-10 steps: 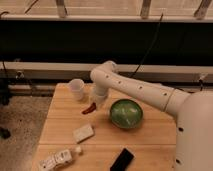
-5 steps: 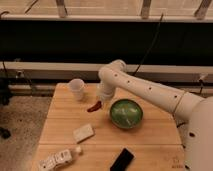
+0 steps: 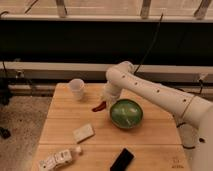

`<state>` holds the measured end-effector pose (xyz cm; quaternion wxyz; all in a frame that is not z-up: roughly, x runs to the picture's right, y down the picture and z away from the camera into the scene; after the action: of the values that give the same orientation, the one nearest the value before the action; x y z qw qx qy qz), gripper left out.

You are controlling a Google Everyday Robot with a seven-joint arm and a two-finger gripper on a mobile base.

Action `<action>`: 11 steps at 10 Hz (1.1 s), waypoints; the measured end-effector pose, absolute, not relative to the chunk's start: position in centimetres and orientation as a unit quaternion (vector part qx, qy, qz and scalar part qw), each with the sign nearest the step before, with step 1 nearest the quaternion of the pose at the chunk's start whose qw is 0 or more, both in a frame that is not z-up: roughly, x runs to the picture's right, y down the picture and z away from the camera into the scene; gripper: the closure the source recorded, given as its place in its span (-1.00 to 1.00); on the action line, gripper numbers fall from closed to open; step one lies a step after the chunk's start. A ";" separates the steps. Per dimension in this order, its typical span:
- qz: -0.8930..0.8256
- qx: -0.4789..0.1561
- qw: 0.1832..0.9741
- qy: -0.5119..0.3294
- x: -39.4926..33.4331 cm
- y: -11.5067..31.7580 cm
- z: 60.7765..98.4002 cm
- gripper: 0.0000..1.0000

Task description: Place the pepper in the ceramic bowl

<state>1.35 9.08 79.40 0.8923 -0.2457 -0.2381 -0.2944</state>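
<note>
Pepper (image 3: 99, 107) hangs clamped in the gripper (image 3: 103, 102) (above the wooden table (image 3: 60, 127)); ceramic bowl (image 3: 126, 113) just beside.

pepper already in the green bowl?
No. The pepper hangs at the gripper, just left of the ceramic bowl and outside its rim, above the table.
</note>
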 end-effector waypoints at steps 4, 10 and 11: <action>-0.281 -0.237 0.899 -0.239 3.5 9.1 79.5 1.00; -0.263 -0.228 0.906 -0.241 5.5 9.1 79.2 1.00; -0.259 -0.227 0.907 -0.242 5.8 9.2 79.2 1.00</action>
<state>5.77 9.18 79.24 0.9072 -0.2268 -0.2416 -0.2591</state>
